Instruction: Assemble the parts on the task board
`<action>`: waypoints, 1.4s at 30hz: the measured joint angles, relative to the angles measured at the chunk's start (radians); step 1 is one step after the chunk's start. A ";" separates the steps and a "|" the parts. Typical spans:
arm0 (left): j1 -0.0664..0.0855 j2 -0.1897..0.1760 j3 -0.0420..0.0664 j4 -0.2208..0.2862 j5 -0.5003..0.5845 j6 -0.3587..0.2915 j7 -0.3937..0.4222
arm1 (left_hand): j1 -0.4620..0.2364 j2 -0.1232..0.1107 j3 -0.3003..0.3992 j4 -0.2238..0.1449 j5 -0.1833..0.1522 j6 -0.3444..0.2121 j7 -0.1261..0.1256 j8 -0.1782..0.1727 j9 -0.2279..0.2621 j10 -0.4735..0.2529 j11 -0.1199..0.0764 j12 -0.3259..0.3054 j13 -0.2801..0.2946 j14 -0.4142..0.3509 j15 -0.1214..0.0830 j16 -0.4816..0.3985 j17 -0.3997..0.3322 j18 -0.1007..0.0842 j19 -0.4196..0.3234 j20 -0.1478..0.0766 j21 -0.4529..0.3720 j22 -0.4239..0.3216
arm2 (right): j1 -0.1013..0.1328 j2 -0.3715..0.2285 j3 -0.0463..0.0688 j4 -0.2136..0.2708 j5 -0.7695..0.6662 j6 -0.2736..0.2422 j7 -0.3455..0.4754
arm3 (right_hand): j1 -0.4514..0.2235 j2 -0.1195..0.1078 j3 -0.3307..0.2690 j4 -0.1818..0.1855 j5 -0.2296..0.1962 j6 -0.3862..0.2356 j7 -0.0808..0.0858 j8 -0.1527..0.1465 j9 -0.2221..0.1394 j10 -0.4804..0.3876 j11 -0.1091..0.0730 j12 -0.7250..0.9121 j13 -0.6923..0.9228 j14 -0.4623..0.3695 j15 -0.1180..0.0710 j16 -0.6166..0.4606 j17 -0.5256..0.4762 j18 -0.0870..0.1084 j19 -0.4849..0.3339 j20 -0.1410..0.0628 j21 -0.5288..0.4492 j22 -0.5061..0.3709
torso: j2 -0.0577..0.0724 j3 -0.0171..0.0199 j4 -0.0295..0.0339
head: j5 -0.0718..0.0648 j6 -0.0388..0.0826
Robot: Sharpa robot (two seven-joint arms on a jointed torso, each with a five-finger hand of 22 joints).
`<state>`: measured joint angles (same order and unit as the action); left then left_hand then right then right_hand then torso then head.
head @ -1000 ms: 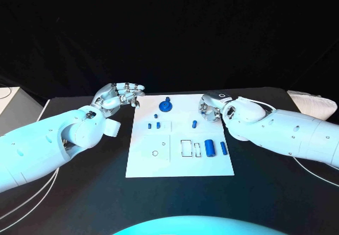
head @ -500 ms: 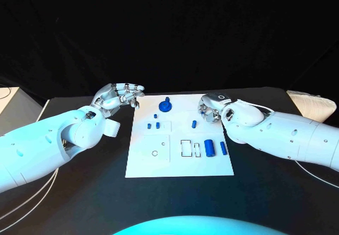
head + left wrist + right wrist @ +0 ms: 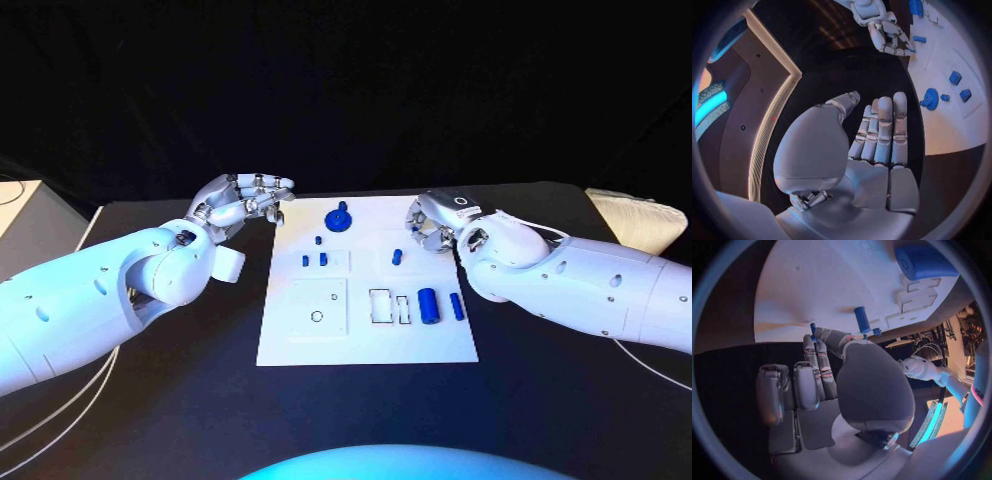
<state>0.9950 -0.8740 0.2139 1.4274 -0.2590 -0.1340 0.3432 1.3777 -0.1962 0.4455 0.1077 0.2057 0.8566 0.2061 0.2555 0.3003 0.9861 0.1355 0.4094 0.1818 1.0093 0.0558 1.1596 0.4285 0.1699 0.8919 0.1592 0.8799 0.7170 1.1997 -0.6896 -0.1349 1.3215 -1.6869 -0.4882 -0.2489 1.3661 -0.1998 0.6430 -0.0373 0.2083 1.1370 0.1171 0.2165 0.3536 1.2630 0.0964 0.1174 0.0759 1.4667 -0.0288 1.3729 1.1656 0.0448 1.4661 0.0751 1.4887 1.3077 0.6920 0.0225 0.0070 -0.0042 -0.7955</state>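
While fingers (image 3: 882, 125) spread, task board (image 3: 368, 340) long axis runs away, right hand (image 3: 430, 222) unclear.

I work at a black table (image 3: 173, 400) that fills the view below me. Behind its far edge hangs a black curtain (image 3: 346, 90), dark and folded. Beside the table's far-left corner stands a pale box (image 3: 22, 210), with a thin cable running onto it. Beside the table's far-right corner lies a white padded bundle (image 3: 635, 218). Off the table, a dark wall panel carries a pale light strip (image 3: 770, 125) and a glowing blue band (image 3: 711, 107).
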 measured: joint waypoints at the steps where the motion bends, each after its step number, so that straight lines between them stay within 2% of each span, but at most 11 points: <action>1: 0.000 0.000 0.000 -0.001 0.000 0.000 0.000 | 0.000 0.000 0.000 0.000 0.000 -0.003 0.003 0.000 -0.001 -0.002 -0.002 0.000 0.000 0.000 0.000 0.000 0.000 0.000 0.000 0.000 0.000 0.000 | 0.000 -0.004 0.001 0.004 0.001 -0.004 0.001 | 0.000 0.000 0.000 0.000 0.000 0.000 0.000 0.000 0.000 0.000 0.000 0.000 0.000 0.000 0.000 0.000 0.000 0.000 0.000 0.000 0.000 0.000 | 0.000 0.0000 -0.0001 | 0.000 0.001; 8: 0.000 0.001 0.000 -0.006 0.000 -0.001 -0.001 | 0.000 0.000 0.000 0.000 0.000 -0.003 0.003 0.000 -0.001 -0.007 0.000 0.000 0.000 0.000 0.000 0.000 0.000 0.000 0.000 0.000 0.000 -0.001 | 0.002 -0.024 0.004 0.028 0.013 -0.027 0.006 | 0.000 0.000 0.000 0.000 -0.002 0.000 0.000 0.000 0.000 0.000 0.000 -0.001 0.000 0.000 0.000 0.000 0.000 0.000 0.000 0.000 0.000 0.000 | 0.000 0.0001 -0.0008 | 0.002 0.005; 13: 0.000 0.002 0.000 -0.009 -0.001 -0.001 -0.002 | 0.000 0.000 0.000 0.000 0.000 -0.003 0.003 0.000 -0.001 -0.007 0.000 0.000 0.000 0.000 0.000 0.000 0.000 0.000 0.000 0.000 0.000 -0.001 | 0.002 -0.044 0.008 0.062 0.024 -0.041 0.011 | 0.000 0.000 0.002 -0.002 -0.002 0.000 0.000 0.000 0.000 0.000 0.000 -0.004 0.000 0.000 0.000 0.000 0.002 0.000 0.000 0.000 0.000 0.000 | 0.000 0.0006 -0.0003 | 0.003 0.007; 20: -0.001 0.002 0.000 -0.009 -0.001 -0.002 -0.002 | 0.000 0.000 0.000 0.000 0.000 -0.003 0.003 0.000 -0.001 -0.007 0.000 0.000 0.000 0.000 0.000 0.000 0.000 0.000 0.000 0.000 -0.004 -0.001 | 0.004 -0.089 0.020 0.170 0.045 -0.054 0.017 | 0.000 0.000 0.003 -0.003 0.001 0.000 0.000 0.000 0.000 0.000 0.000 0.000 0.000 0.000 0.000 0.000 0.003 0.000 0.000 0.000 0.000 0.000 | 0.000 -0.0005 -0.0006 | 0.008 0.010; 25: -0.001 0.004 0.000 -0.009 -0.001 -0.004 -0.002 | 0.000 0.000 -0.004 0.004 0.000 -0.006 0.006 0.000 -0.002 -0.007 0.000 0.000 0.000 0.000 0.000 0.000 0.000 0.000 0.000 0.000 -0.004 -0.002 | 0.005 -0.091 0.024 0.237 0.061 -0.056 0.020 | 0.000 0.000 0.003 -0.003 0.001 0.000 0.000 0.000 0.000 0.000 0.000 0.000 0.000 0.000 0.000 0.000 0.003 0.000 0.000 0.000 0.000 0.000 | -0.001 -0.0020 -0.0030 | 0.015 0.012; 28: -0.003 0.010 0.000 -0.009 0.001 -0.008 -0.002 | 0.000 0.000 -0.004 0.009 0.000 -0.006 0.006 0.000 -0.002 -0.009 0.003 0.000 0.000 0.004 0.004 0.000 0.000 0.000 0.002 0.002 -0.004 -0.003 | -0.007 -0.083 0.026 0.266 0.070 -0.057 0.022 | 0.000 0.000 0.003 -0.003 0.001 0.000 0.000 0.000 0.000 0.000 0.000 0.000 0.000 0.000 0.000 0.000 0.001 0.000 0.000 0.000 0.000 0.000 | -0.004 -0.0029 -0.0033 | 0.025 0.008; 32: -0.013 0.016 0.000 -0.009 0.003 -0.014 0.000 | 0.000 0.000 -0.004 0.010 0.000 -0.006 0.006 0.000 -0.003 -0.011 0.004 0.000 0.000 0.004 0.004 0.000 0.000 0.000 0.004 0.004 -0.004 -0.003 | -0.030 -0.055 0.025 0.283 0.075 -0.059 0.026 | 0.000 0.000 0.003 -0.003 0.001 0.000 0.000 0.000 0.000 0.000 0.000 0.000 0.000 0.000 0.000 0.000 -0.001 0.000 0.000 0.000 0.000 0.000 | -0.010 -0.0029 -0.0030 | 0.040 0.004; 34: -0.017 0.018 0.000 -0.009 0.005 -0.019 0.001 | 0.000 0.000 -0.004 0.010 0.000 -0.006 0.006 0.000 -0.003 -0.011 0.004 0.000 0.000 0.004 0.004 0.000 0.000 0.000 0.004 0.004 -0.004 -0.003 | -0.041 -0.035 0.025 0.282 0.076 -0.060 0.027 | 0.000 0.000 0.003 -0.003 0.001 0.000 0.000 0.000 0.000 0.000 0.000 0.000 0.000 0.000 0.000 0.000 -0.001 0.000 0.000 0.000 0.000 0.000 | -0.013 -0.0029 -0.0031 | 0.048 -0.001; 42: -0.025 0.036 0.000 -0.012 0.017 -0.040 0.007 | 0.000 0.000 -0.008 0.014 0.000 -0.006 0.006 0.000 -0.003 -0.011 0.004 0.000 0.000 0.004 0.004 0.000 0.000 0.000 0.004 0.004 -0.008 -0.005 | -0.076 0.033 0.022 0.242 0.070 -0.059 0.028 | 0.000 0.000 0.004 -0.004 0.000 0.000 0.000 0.000 0.001 0.000 0.000 -0.001 0.000 0.000 0.000 0.000 -0.005 0.000 0.000 0.000 0.000 0.000 | -0.029 -0.0084 -0.0001 | 0.081 -0.019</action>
<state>0.9699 -0.8382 0.2138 1.4155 -0.2420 -0.1736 0.3499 1.3777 -0.1962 0.4375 0.1216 0.2057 0.8503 0.2125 0.2555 0.2977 0.9756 0.1395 0.4094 0.1816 1.0130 0.0595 1.1597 0.4285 0.1697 0.8955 0.1628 0.8723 0.7124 1.1233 -0.6561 -0.1132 1.5639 -1.6174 -0.5474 -0.2208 1.3664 -0.2000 0.6468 -0.0416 0.2087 1.1368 0.1171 0.2163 0.3541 1.2629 0.0963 0.1162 0.0759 1.4668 -0.0285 1.3728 1.1604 0.0450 1.4661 0.0752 1.4886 1.3073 0.6627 0.0141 0.0069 0.0765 -0.8144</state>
